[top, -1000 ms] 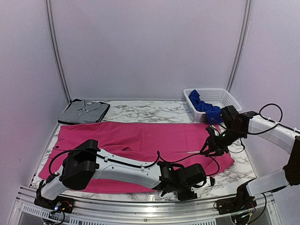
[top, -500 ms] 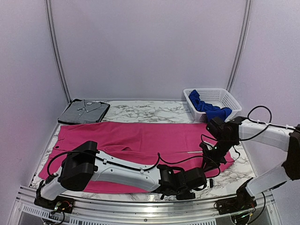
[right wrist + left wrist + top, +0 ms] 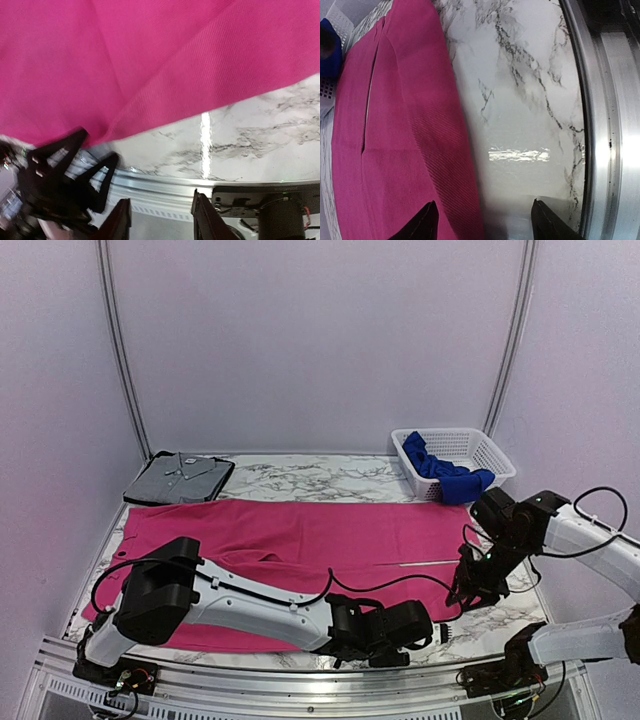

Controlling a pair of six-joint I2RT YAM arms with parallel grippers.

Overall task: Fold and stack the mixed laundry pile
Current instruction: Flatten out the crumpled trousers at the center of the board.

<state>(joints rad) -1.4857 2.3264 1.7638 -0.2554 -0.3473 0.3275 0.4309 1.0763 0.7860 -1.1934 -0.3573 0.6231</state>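
The magenta-pink garment (image 3: 300,540) lies spread flat almost across the table. Its near-right hem shows in the left wrist view (image 3: 395,125) and the right wrist view (image 3: 125,60). The royal blue garment (image 3: 445,475) is bunched in the basket, with a corner of it showing (image 3: 327,55). My left gripper (image 3: 432,628) reaches along the front edge. It is open (image 3: 482,225), straddling the pink hem with nothing pinched. My right gripper (image 3: 468,592) hovers off the pink garment's right edge, open and empty (image 3: 160,220).
A white mesh basket (image 3: 470,445) stands at the back right. A folded grey shirt lies on a dark tray (image 3: 180,478) at the back left. A metal rail (image 3: 300,675) runs along the near edge (image 3: 605,125). The left arm's gripper body (image 3: 55,170) is close to my right gripper.
My right gripper has swung right and nearer, from over the pink cloth to its right edge. The left gripper has barely moved.
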